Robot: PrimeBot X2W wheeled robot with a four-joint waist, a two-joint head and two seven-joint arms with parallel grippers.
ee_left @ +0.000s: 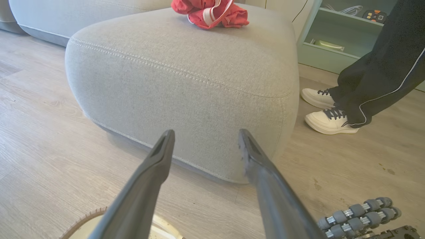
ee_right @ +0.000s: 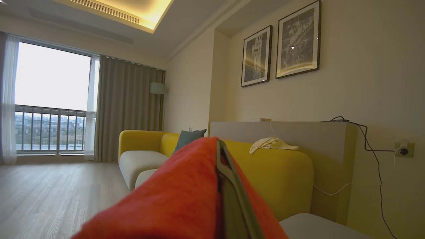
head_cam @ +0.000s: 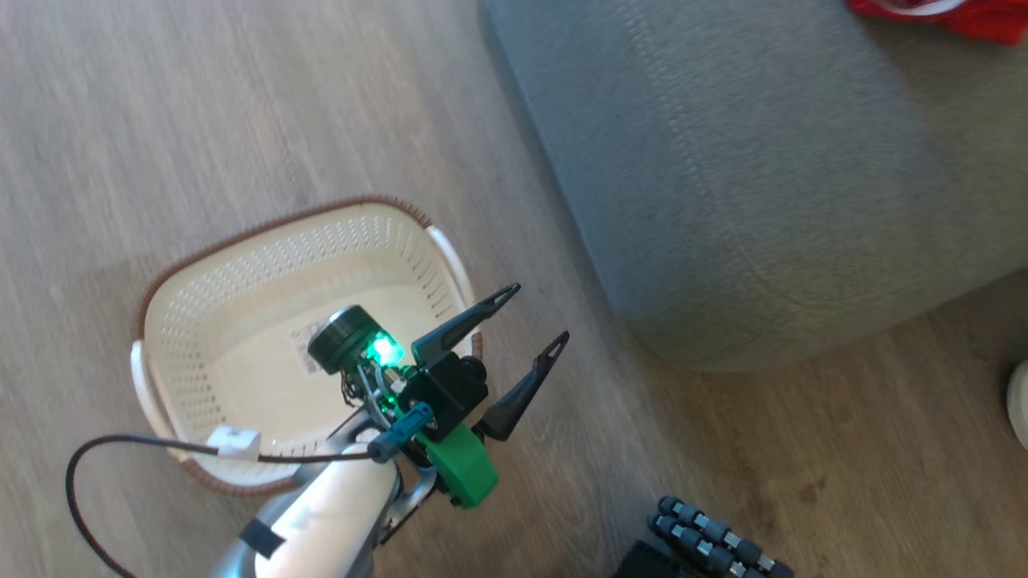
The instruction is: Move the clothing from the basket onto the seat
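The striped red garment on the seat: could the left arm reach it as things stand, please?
Probably, though at a stretch: the open left tool faces the near corner of the grey seat, and the striped red garment lies on top toward the far edge. Nothing stands between them.

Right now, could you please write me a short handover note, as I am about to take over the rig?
Left gripper: open, empty, over the basket's right edge.
Right gripper: shut on a red garment.
Basket: on the floor, no clothing seen inside.
Done: the striped garment lies on the seat.
To do: set the held garment on the seat and let go.
Note: a person's feet stand beside the seat.
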